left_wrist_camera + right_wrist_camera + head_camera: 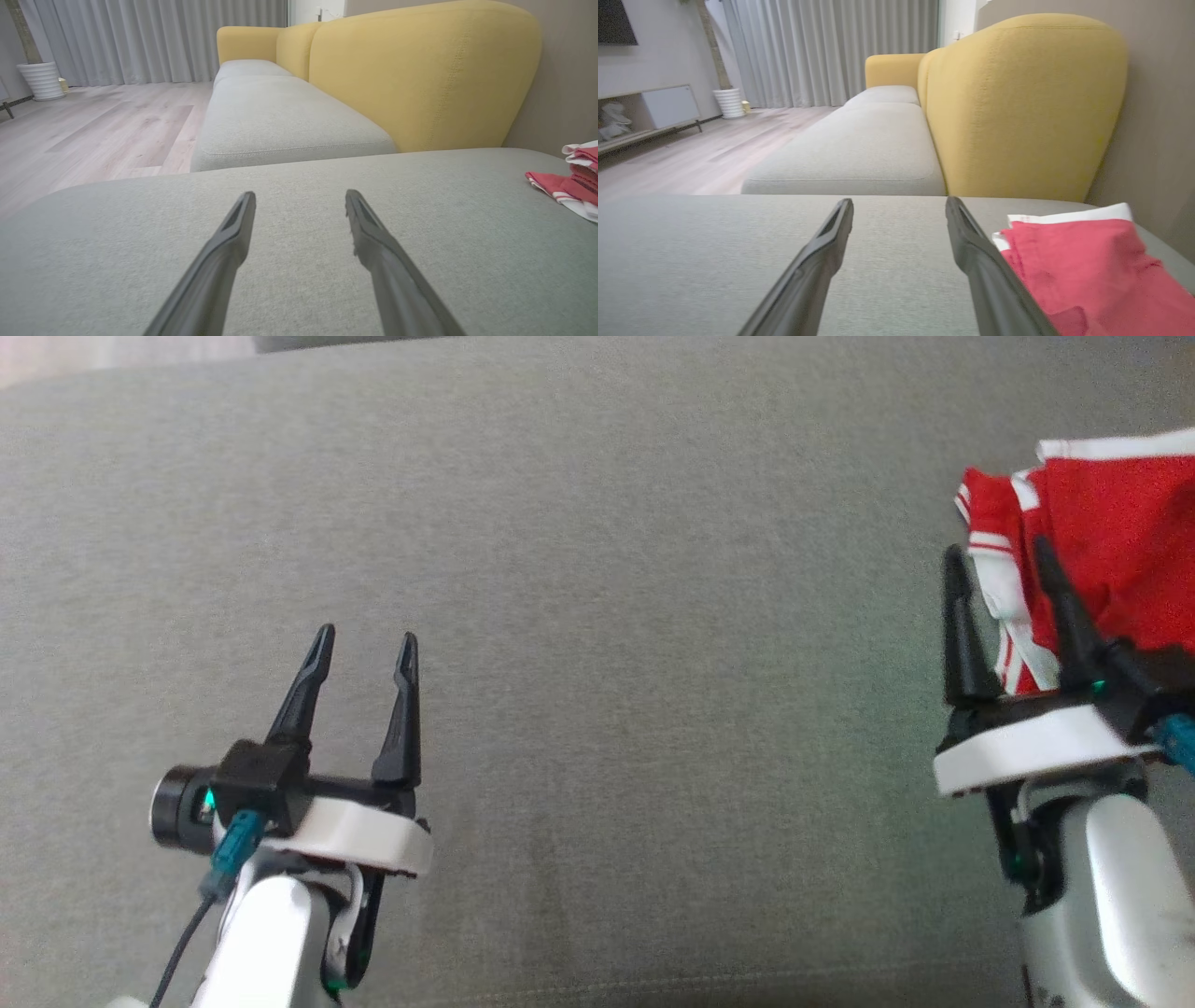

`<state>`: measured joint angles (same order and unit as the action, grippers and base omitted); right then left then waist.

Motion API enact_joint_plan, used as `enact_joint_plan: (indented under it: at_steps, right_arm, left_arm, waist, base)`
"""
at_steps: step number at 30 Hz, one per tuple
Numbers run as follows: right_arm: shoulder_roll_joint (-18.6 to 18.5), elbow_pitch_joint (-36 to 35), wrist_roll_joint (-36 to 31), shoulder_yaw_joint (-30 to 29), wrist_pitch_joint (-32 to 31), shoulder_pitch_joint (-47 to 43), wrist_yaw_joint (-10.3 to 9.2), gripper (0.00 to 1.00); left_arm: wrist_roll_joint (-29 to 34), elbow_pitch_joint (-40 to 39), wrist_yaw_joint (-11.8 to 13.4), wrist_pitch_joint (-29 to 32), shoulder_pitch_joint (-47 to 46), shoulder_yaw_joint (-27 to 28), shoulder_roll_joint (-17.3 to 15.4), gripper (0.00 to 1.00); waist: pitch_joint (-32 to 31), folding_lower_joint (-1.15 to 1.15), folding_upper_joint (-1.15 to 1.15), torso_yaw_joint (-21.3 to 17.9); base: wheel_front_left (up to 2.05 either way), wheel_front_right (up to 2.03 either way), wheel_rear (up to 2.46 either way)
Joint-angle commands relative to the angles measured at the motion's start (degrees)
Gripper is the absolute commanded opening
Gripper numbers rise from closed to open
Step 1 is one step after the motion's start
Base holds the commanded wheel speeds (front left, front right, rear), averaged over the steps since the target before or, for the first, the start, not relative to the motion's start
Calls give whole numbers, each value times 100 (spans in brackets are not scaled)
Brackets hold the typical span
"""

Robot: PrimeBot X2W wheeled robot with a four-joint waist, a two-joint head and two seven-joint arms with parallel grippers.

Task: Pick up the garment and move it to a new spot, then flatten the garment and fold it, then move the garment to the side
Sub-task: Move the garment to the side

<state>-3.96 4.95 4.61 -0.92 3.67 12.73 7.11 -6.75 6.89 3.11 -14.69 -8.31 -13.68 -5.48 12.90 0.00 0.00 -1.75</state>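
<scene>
The red-and-white garment (1120, 541) lies bunched on the grey sofa cushion (597, 569) at about 2 o'clock in the head view, against the frame's right edge. The right gripper (997, 549) at 4 o'clock has its jaws spread with nothing between them, one finger just beside the cloth's near edge. The left gripper (366, 637) hovers at 8 o'clock over bare cushion, jaws likewise apart and empty, well away from the garment.
</scene>
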Motion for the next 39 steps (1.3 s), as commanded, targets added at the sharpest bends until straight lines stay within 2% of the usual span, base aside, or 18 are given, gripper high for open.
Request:
enact_joint_plan:
  at_steps: [1,9,22,39]
  right_arm:
    - [57,-305,56,216,-68,-30,37,100]
    - [103,-571,185,344,-250,-631,37,100]
    - [107,-902,400,205,-553,-1469,37,100]
    - [108,-1066,317,220,-692,-1635,37,100]
  left_arm:
    - [-36,-183,40,-30,-35,249,-91,100]
    - [-58,-241,39,-30,293,252,-164,100]
    - [-117,-154,69,10,822,176,-260,100]
    - [-184,-148,147,97,930,120,-332,100]
  waist:
    - [-162,0,0,180]
    - [-546,0,0,388]
    - [-1104,0,0,368]
    - [-1208,0,0,328]
  base:
    - [0,0,0]
    - [0,0,0]
    - [0,0,0]
    - [0,0,0]
